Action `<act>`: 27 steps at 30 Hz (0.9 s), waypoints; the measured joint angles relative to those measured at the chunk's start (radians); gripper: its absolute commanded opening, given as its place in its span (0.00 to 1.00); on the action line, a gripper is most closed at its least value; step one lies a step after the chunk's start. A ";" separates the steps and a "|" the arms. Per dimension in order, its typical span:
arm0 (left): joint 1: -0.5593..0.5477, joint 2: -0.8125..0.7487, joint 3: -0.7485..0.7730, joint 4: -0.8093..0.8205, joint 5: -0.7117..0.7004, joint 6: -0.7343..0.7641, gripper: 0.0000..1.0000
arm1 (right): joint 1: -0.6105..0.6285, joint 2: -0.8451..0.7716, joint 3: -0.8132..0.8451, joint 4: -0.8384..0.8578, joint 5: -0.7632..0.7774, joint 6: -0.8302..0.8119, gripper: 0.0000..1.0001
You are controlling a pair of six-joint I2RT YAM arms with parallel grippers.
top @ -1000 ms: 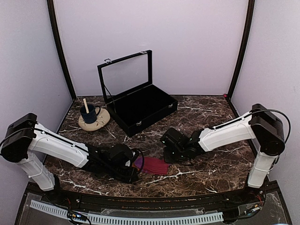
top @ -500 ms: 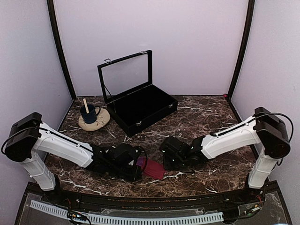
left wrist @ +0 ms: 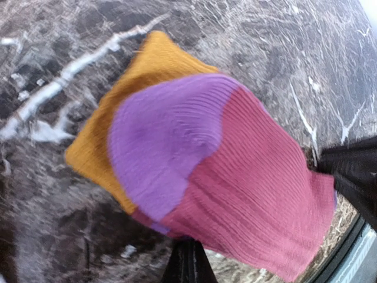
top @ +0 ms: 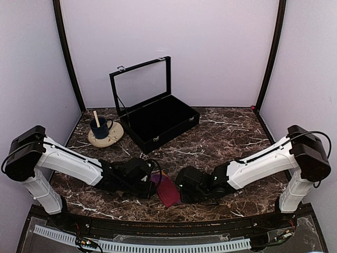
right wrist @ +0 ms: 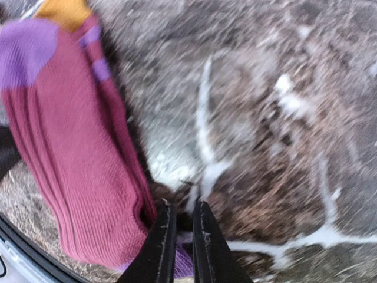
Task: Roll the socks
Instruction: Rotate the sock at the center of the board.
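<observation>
The magenta sock with a purple toe lies near the table's front edge between my two grippers. In the left wrist view the magenta sock lies over a mustard-orange sock, which also shows at the top of the right wrist view. My left gripper is shut on the magenta sock's near edge. My right gripper sits close against the sock's right side, its fingers nearly together on the sock's purple-trimmed edge. The right gripper's dark body shows in the left wrist view.
An open black case stands at the back centre with its lid up. A beige saucer with a dark blue cup sits at the back left. The table's front edge is just below the sock.
My right gripper has moved toward the table's front edge, bringing the sock's right end with it. The sock is still a flat strip, but its right end now points more to the front.
</observation>
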 measured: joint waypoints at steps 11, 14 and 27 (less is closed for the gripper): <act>0.078 -0.007 -0.026 0.065 0.008 0.132 0.00 | 0.083 0.084 0.103 -0.004 -0.015 0.016 0.12; 0.089 -0.002 -0.026 0.076 0.014 0.161 0.00 | 0.087 0.095 0.119 -0.005 -0.020 0.014 0.12; 0.117 -0.190 -0.094 -0.121 -0.070 0.206 0.22 | 0.090 0.044 0.110 -0.103 0.065 -0.111 0.45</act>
